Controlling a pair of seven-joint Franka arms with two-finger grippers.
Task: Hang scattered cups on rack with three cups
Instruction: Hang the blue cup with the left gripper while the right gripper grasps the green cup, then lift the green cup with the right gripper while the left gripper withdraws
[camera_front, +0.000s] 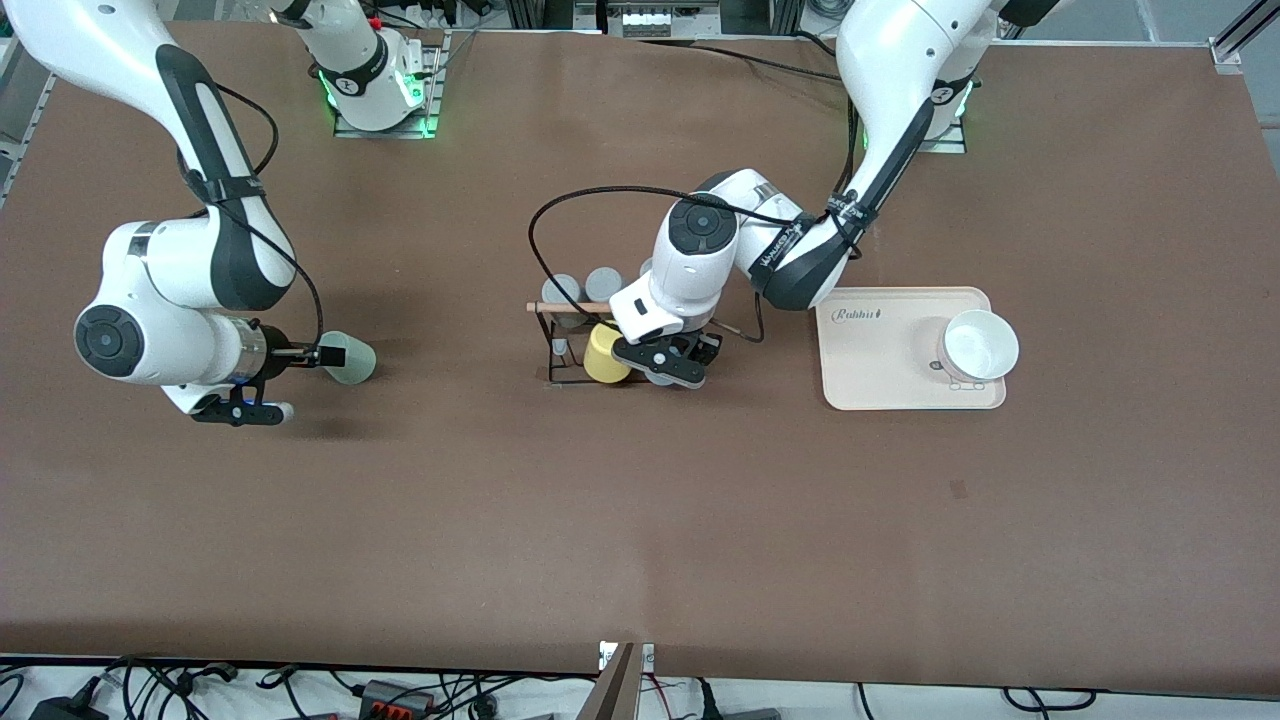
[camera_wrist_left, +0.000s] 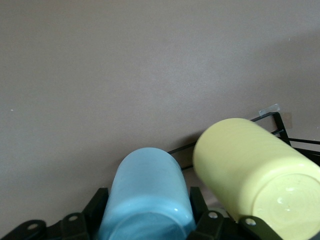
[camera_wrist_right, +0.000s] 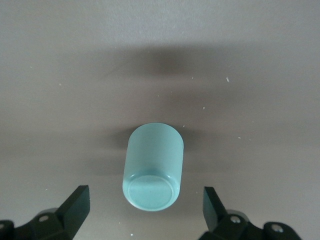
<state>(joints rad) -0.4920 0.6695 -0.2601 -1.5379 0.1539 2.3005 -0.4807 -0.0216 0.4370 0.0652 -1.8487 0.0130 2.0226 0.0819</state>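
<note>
The light blue cup (camera_wrist_left: 150, 185) is between the opening fingers of my left gripper (camera_wrist_left: 147, 202), right beside the yellow cup (camera_wrist_left: 260, 170) that hangs on the rack (camera_front: 570, 308). In the front view my left gripper (camera_front: 662, 362) covers most of this cup at the rack's end toward the left arm. The mint-green cup (camera_front: 349, 358) stands upside down on the table toward the right arm's end. My right gripper (camera_front: 316, 354) is open just short of it, with the cup's base (camera_wrist_right: 150, 192) facing between the spread fingers (camera_wrist_right: 77, 200).
Three grey cups (camera_front: 582, 287) stand at the rack, farther from the front camera than the rod. The yellow cup (camera_front: 604, 353) hangs nearer. A beige tray (camera_front: 880, 385) with a white bowl (camera_front: 980, 345) lies toward the left arm's end.
</note>
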